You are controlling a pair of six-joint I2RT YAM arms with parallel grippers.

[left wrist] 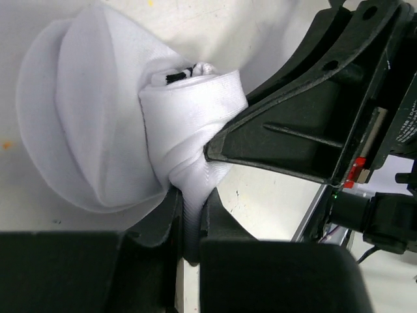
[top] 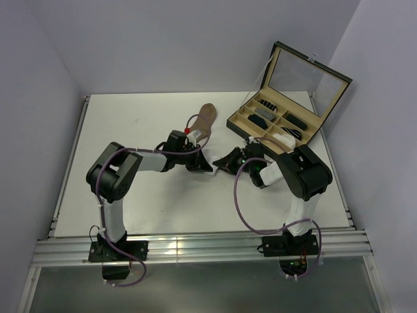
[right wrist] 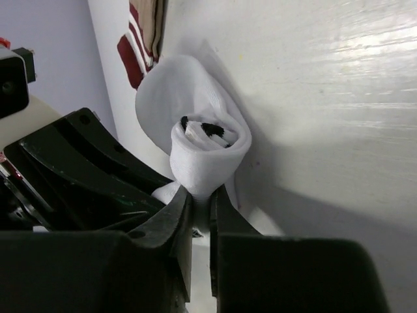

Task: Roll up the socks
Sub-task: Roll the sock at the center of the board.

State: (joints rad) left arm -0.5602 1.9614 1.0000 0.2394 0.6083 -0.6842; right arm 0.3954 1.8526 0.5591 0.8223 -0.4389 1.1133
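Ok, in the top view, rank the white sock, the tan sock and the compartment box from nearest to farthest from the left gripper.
1. white sock, pinched in the jaws of the left gripper.
2. tan sock, just beyond, toward the far edge.
3. compartment box, far right corner.

readable text: nothing's really coming through in any view | closest thing: some white print [left wrist: 406,114] is showing on the black housing [left wrist: 391,72] at the left wrist view's right edge, way too blurry | brands/numbers: none showing
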